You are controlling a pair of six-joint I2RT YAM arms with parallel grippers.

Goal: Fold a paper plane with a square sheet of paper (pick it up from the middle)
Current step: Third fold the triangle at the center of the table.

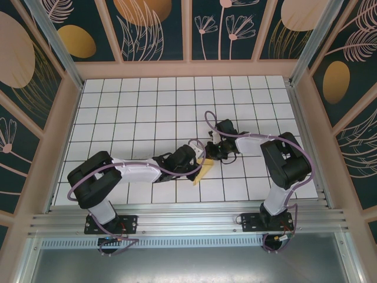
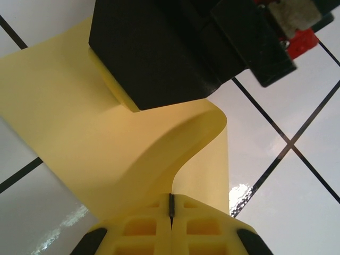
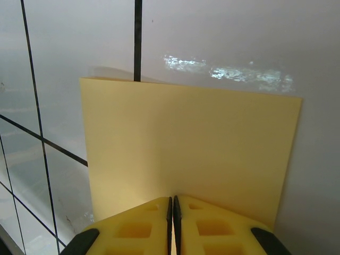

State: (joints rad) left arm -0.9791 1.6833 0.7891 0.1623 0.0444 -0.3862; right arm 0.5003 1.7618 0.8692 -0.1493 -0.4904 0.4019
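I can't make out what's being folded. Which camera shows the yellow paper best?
The right wrist view: the paper faces the camera flat, with its top edge and both upper corners clear. The left wrist view shows it curled and partly covered; the top view shows a small sliver of it.

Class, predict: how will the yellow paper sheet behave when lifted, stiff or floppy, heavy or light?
Probably floppy: the paper sheet bows in a curve at the left claw. Likely light and crease-prone: its edge looks thin.
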